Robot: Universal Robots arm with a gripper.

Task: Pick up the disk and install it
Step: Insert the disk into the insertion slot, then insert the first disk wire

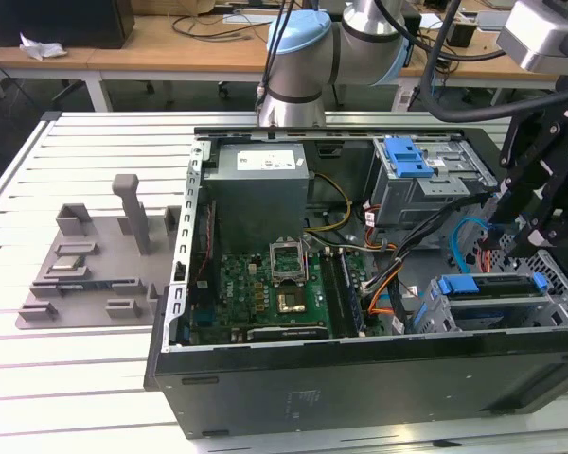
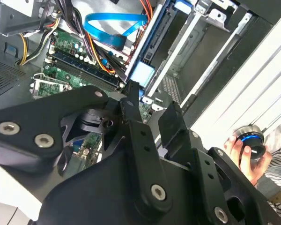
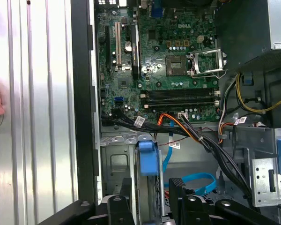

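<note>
The disk (image 1: pixel 492 288) sits in the drive cage at the front corner of the open computer case (image 1: pixel 360 378), on the exterior view's right, with its blue bracket along its edges. In the first wrist view the disk's blue tab (image 3: pixel 147 157) lies just ahead of my gripper (image 3: pixel 152 194). Its black fingers (image 3: pixel 127 197) stand on either side of the disk's edge, with a gap showing on one side. In the second wrist view the gripper (image 2: pixel 152 115) is open, and the blue tab (image 2: pixel 141 72) lies just past the fingertips. In the exterior view the gripper (image 1: pixel 523 241) hangs just above the cage.
A motherboard (image 1: pixel 265 284), a grey power-supply box (image 1: pixel 260 184) and bundled cables (image 1: pixel 407 255) fill the case. Another blue latch (image 1: pixel 405 156) tops the rear bay. A grey fixture plate (image 1: pixel 95 265) lies on the slatted table. A person's hand (image 2: pixel 241 152) holds a round knob beside the case.
</note>
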